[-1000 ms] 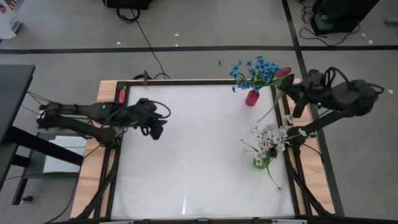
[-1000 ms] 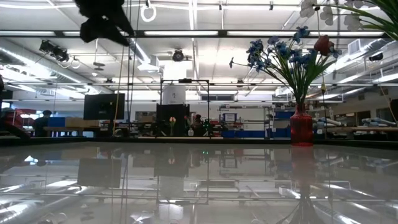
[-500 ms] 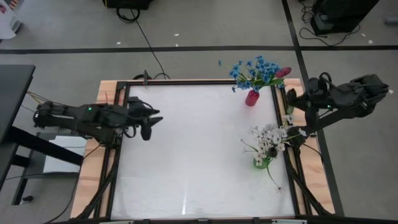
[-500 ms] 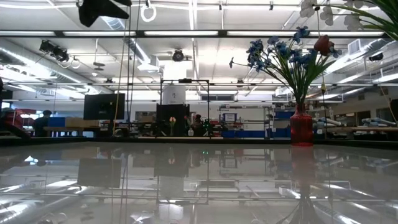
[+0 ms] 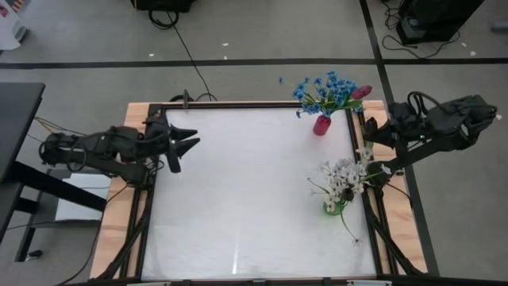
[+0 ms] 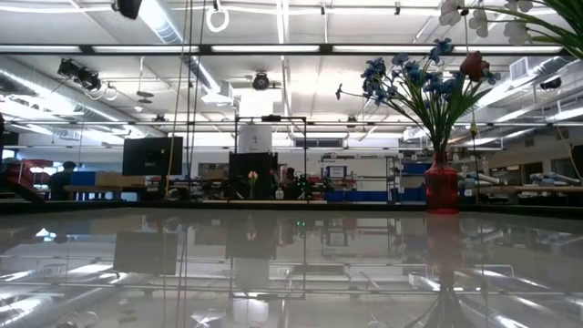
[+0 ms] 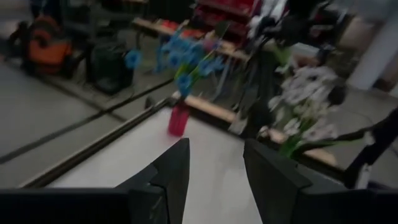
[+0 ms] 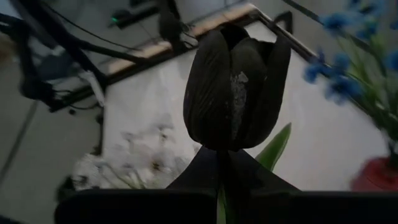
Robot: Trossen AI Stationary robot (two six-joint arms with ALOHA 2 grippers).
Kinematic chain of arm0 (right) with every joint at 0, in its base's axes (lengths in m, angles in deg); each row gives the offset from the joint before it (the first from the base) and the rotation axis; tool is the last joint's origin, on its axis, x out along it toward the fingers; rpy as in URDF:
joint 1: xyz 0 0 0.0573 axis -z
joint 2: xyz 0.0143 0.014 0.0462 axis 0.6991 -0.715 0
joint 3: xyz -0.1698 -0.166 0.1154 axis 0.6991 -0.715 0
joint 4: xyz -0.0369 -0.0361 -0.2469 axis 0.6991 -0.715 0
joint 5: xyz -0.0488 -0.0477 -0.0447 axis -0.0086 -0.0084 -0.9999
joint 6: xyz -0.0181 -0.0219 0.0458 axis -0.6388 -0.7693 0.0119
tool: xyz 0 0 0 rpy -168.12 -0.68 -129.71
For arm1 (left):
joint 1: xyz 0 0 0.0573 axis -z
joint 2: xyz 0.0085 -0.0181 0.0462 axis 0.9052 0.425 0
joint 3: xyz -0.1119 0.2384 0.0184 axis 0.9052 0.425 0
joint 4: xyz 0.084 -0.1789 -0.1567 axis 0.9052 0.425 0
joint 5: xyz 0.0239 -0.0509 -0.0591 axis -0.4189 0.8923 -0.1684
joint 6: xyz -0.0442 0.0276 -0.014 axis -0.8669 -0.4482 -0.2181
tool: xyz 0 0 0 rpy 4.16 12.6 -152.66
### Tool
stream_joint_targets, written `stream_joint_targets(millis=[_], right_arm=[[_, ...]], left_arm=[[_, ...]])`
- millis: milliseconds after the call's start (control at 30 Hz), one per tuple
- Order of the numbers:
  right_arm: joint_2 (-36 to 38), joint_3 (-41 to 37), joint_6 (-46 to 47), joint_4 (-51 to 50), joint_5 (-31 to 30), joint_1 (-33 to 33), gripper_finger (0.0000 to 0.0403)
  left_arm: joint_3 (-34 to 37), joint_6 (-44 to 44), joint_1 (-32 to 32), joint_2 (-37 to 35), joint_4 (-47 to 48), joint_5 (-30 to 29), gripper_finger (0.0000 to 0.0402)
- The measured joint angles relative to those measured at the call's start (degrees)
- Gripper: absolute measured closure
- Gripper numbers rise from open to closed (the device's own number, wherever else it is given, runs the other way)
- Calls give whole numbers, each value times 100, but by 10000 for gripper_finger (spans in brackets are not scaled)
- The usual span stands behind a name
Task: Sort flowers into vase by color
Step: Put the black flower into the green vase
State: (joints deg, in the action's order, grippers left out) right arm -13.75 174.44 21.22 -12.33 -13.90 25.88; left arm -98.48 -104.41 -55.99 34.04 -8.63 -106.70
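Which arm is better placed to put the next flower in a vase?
Right. The right gripper is shut on a dark tulip, beside the red vase and green vase. The left gripper is open and empty at the table's far side.

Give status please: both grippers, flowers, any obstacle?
Left gripper open, empty, at table's left edge. Right gripper shut on dark tulip, off table's right edge. Blue flowers in red vase. Nothing obstructing.

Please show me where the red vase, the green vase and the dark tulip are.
red vase (image 5: 321, 125): high view, on its body.
green vase (image 5: 333, 207): high view, on its rim under the white flowers.
dark tulip (image 8: 236, 87): right wrist view, on its petals.
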Motion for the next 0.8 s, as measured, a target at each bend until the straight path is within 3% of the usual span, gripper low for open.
stream_joint_targets(millis=[167, 367, 667, 800], right_arm=[[0, -2, 113, 382, 595, 0, 390], [-2, -2, 360, 652, 1084, -2, 390], [-4, -4, -787, 863, 1092, -2, 390], [28, -4, -1422, 879, 1419, -4, 390]], left_arm=[[7, 417, 0, 97, -767, 191, 246], [7, 825, -4, 97, -862, 191, 246], [7, 834, -4, 95, -864, 191, 246], [7, 836, -4, 97, -864, 191, 246]])
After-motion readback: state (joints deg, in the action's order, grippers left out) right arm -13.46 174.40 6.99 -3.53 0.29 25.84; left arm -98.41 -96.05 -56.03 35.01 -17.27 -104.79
